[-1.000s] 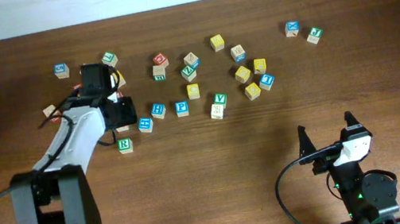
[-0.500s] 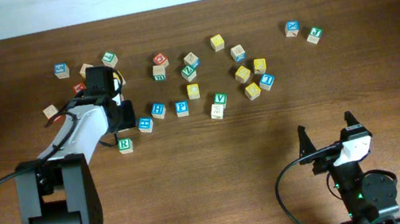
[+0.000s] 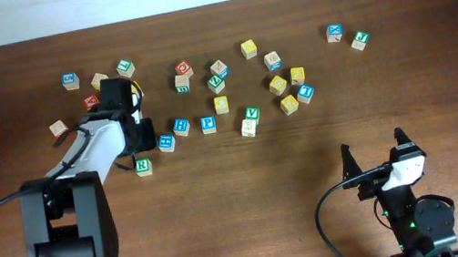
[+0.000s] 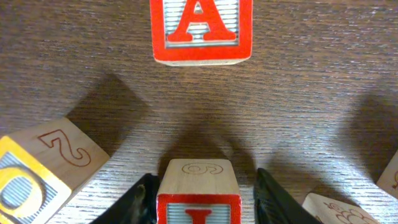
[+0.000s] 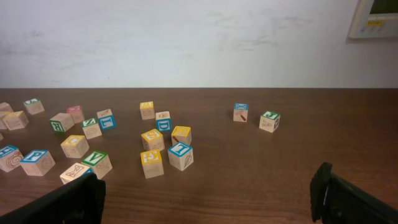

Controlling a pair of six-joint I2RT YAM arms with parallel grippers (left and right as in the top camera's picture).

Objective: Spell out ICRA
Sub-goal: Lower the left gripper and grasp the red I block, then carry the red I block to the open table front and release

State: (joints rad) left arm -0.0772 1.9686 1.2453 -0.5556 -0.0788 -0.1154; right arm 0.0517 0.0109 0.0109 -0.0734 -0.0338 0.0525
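— Red-printed wooden I cube (image 4: 198, 200): where is it?
— At the bottom edge of the left wrist view, on the dark brown wooden surface (image 3: 251, 208), between the two fingers of the left gripper (image 4: 204, 180). Only the top of its letter shows. The side face towards the camera carries an outlined 6 or 9.
— Is the gripper clamped on it?
— No. Its jaws stand apart, one on either side of the cube. The finger at the view's left (image 4: 142, 198) seems to touch the cube; a dark sliver separates the other finger from it.
— And the other letters?
— The red-printed wooden A cube (image 4: 199, 28) lies straight ahead of the fingers, apart from the I cube. The green-printed wooden R cube (image 3: 143, 166) rests just beside the left arm.
— A yellow C?
— A yellow-printed wooden cube (image 4: 28, 180) sits left of the I cube, turned askew, with a 2 on its side. The frame edge cuts off its rounded letter, so I cannot tell which it is.
— The right gripper (image 3: 371, 140)?
— Spread wide and holding nothing, well apart from the other wooden letter cubes (image 3: 221, 104) scattered across the surface.
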